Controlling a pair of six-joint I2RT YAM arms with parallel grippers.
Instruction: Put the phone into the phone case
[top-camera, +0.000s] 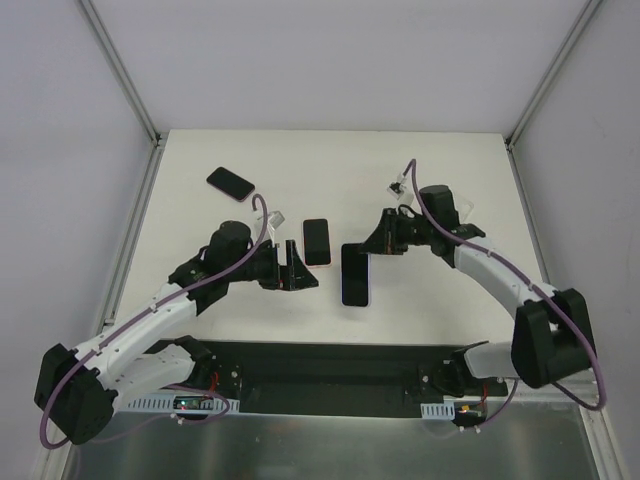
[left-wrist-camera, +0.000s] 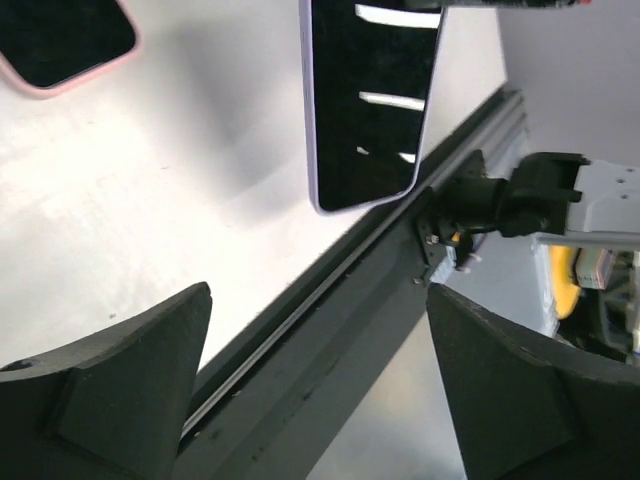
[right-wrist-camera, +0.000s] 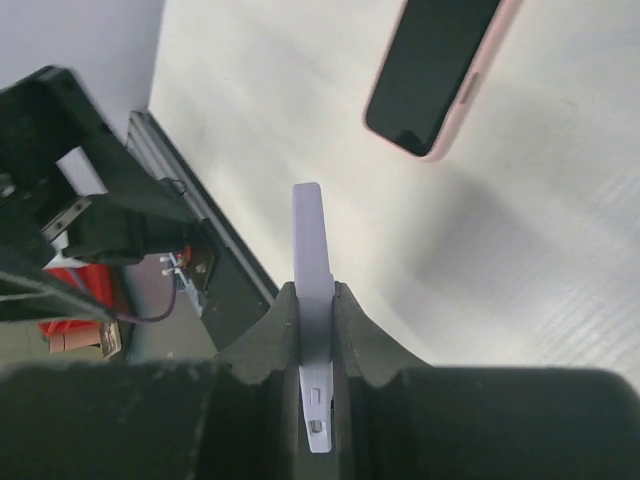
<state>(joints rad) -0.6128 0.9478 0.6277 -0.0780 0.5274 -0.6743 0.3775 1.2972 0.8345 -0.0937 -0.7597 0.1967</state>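
From above you see your left gripper (top-camera: 300, 266) spread and empty beside the pink-cased phone (top-camera: 316, 241); the right wrist view shows your right gripper (right-wrist-camera: 313, 295) pinching the lavender phone (right-wrist-camera: 310, 240) edge-on, front-centre of the table (top-camera: 450, 190).

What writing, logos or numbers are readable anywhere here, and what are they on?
No text can be read in any view.
Pink-cased phone, second pink-cased phone, lavender-edged phone: dark faces, no writing shown.
White strips at the arm bases: any markings are too small to read.
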